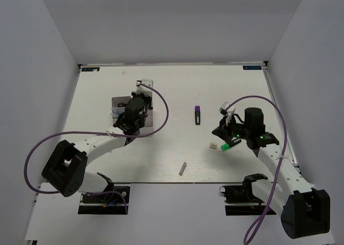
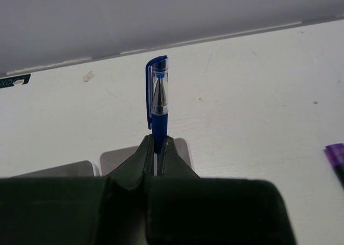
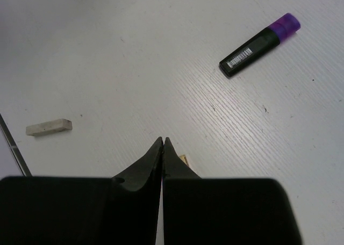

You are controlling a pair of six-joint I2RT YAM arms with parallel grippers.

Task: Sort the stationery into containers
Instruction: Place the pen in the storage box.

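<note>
Far left: gripping a thin blue pen [image 2: 157, 102] in the left tool [image 2: 157, 142], pinched low on the barrel with the capped end standing up past the fingertips. Hovering over the white tray [image 1: 117, 101], with two compartments visible just beneath the fingers in the wrist view.

Judged to be the drop-off step for this pen. To do it well:
- Line up over a single compartment, not a divider.
- Lower the pen or tip it toward flat before letting go.
- Release only after getting the lower end inside the walls. Otherwise likely to bounce out or bridge two cells.

Moving right across the worktop [image 1: 177, 84], all lying loose and well apart from the tray:
- a purple marker [image 1: 198, 114]
- nearer the front edge, a short grey stick [image 1: 183, 168]
- a tiny beige cube [image 1: 213, 145], peeking out just beside the fingers in the right wrist view
- near the cube, a green highlighter [image 1: 226, 146], right at the right tool [image 3: 162, 140]

Pressed shut there, fingertip against fingertip, with nothing seen between. Cannot tell whether touching the highlighter. Before any pickup on that side, open wide, straddle the highlighter across its narrow body, then close.
</note>
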